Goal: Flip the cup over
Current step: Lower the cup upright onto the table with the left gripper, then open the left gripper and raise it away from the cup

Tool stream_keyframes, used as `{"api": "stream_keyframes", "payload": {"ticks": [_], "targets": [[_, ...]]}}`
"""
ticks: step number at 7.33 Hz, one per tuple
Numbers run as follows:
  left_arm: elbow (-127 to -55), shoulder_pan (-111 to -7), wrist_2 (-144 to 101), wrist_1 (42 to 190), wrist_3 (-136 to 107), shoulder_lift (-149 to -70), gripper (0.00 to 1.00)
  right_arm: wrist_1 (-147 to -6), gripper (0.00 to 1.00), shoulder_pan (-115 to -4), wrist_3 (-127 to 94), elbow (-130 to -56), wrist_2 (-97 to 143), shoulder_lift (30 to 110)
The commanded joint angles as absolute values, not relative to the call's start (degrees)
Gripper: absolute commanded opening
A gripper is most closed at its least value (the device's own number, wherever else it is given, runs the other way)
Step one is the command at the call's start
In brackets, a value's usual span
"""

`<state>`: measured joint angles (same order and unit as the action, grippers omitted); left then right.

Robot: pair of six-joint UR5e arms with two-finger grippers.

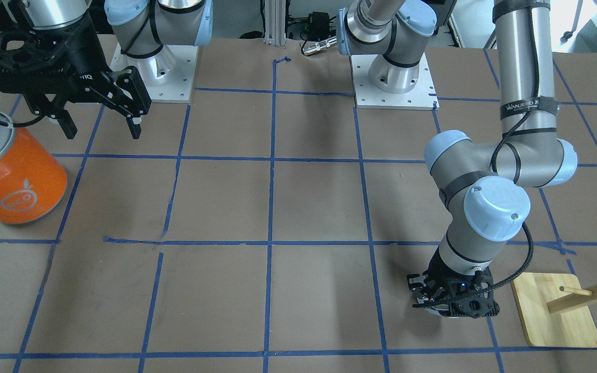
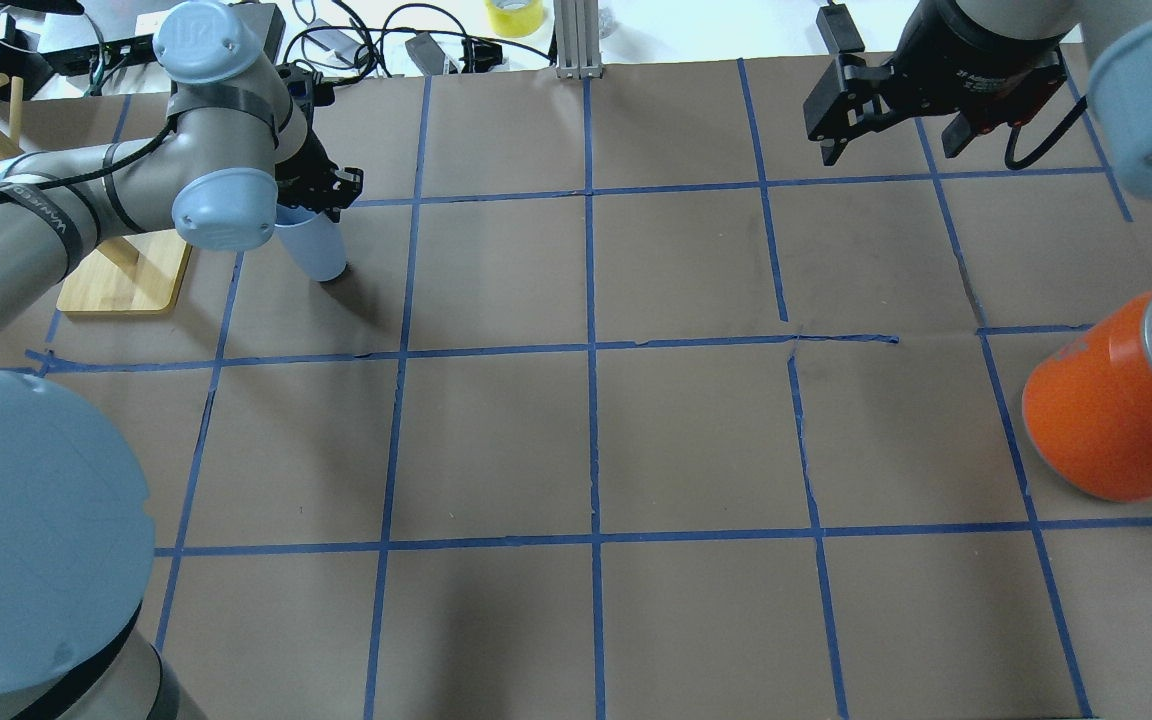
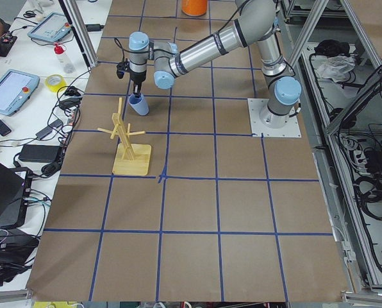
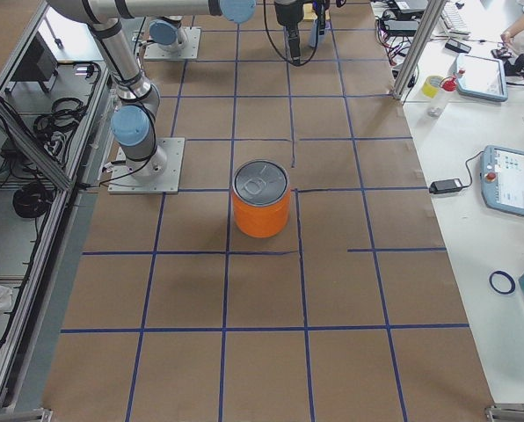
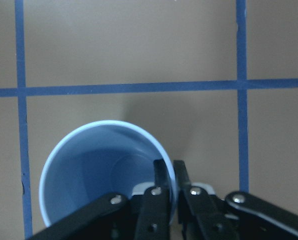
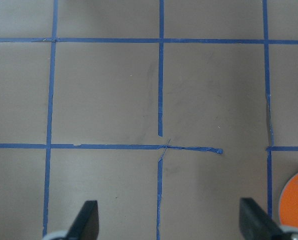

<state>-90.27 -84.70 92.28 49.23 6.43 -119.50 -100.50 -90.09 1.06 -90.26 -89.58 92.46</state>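
While mouth-up, cup (image 5: 96, 172) wall inside left gripper (image 5: 169, 166)

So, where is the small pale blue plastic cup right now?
In the overhead view the pale blue plastic cup is at far left, its rim pinched by the left gripper, just right of the wooden rack base.
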Motion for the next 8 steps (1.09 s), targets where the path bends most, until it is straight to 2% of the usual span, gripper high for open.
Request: {"api": "stream_keyframes", "payload": {"ticks": [1,5,8], "targets": [[-89.13,-84.99,92.46,54.98,6.33,-116.91,1.0,-100.11,1.0,-90.09,0.97,-90.26,-89.56,92.55],[-82.28,-85.17,92.99,85.71,4.66,-101.38,1.0,-100.19,1.0,-89.91,0.97,-90.26,-89.65,92.55],[-84.72,-85.17,92.12,90.17,4.31,-93.62,1.0,-99.67,1.0,-89.91,1.05,-90.26,-89.82,92.55]]}}
